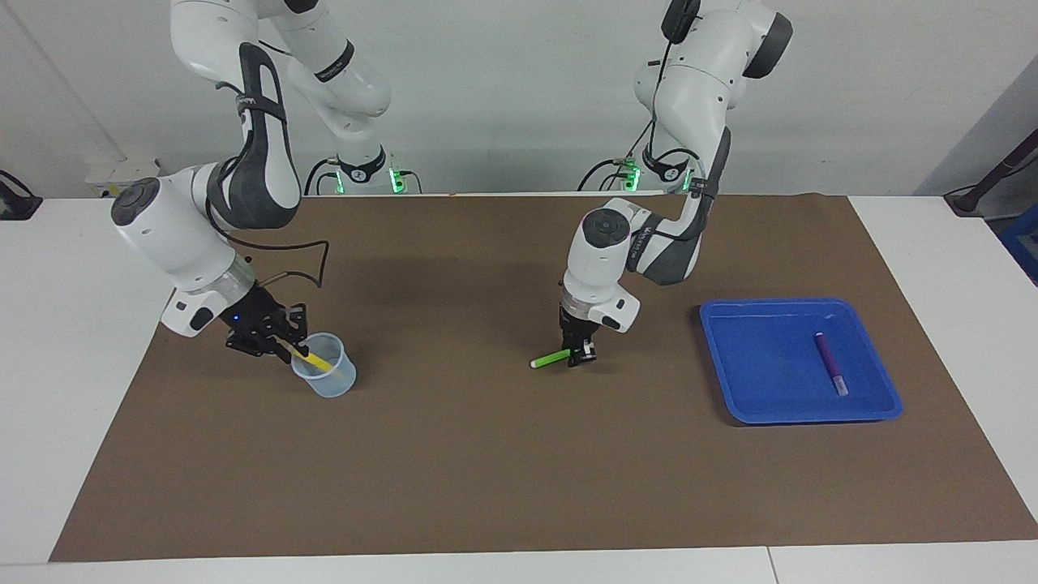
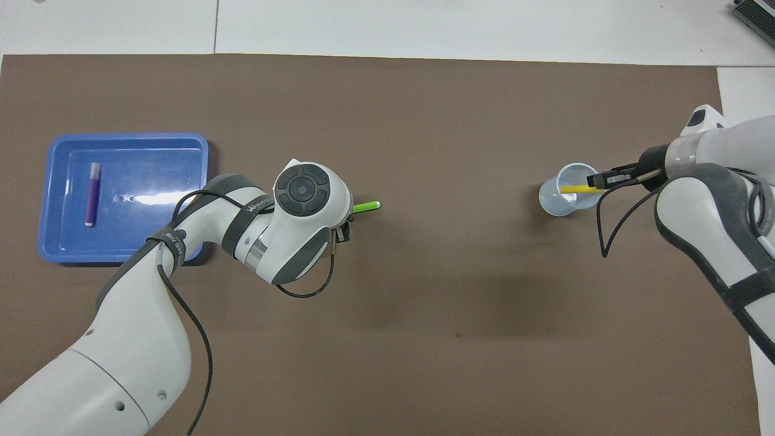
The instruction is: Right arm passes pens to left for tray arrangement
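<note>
The green pen [image 1: 551, 358] lies level in the closed fingers of the left gripper [image 1: 581, 354] low over the mat's middle, its gripped end hidden. The purple pen [image 1: 831, 362] lies in the blue tray [image 1: 718, 341]. The right gripper's open fingers are around the yellow pen [image 1: 315, 359], whose lower end is blurred inside the translucent cup [image 1: 334, 385].

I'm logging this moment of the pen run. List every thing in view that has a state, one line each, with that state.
Purple pen: lying flat in the tray, untouched.
Blue tray: on the mat, holding one pen.
Green pen: at the mat, one end at the left gripper.
Yellow pen: leaning in the cup, top end between the right gripper's open fingers.
Cup: upright on the mat.
</note>
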Controlling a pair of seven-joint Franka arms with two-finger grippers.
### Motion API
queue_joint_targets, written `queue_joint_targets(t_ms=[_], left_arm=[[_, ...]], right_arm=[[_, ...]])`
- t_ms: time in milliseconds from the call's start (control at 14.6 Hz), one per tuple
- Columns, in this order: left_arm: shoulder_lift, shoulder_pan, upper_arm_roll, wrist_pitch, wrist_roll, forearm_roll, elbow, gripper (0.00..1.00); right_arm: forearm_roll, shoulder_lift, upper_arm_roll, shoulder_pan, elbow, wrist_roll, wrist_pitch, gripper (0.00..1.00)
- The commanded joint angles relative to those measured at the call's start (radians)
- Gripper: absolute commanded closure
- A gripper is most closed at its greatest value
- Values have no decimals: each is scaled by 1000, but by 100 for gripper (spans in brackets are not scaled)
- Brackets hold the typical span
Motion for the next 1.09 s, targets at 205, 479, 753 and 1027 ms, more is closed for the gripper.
queue_joint_targets(t_ms=[205, 479, 753, 1027], left_arm=[[-1, -3, 20, -6, 1, 39, 1, 100], [3, 11, 20, -83, 145, 38, 61, 100], [3, 13, 20, -91, 166, 24, 85, 100], [3, 19, 20, -40, 166, 18, 67, 100]], right_arm=[[-23, -7, 5, -6, -16, -20, 29, 66], [-93, -9, 5, -4, -15, -120, 14, 65], [-115, -17, 5, 5, -4, -118, -33, 66], [-115, -17, 5, 5, -4, -117, -50, 66]])
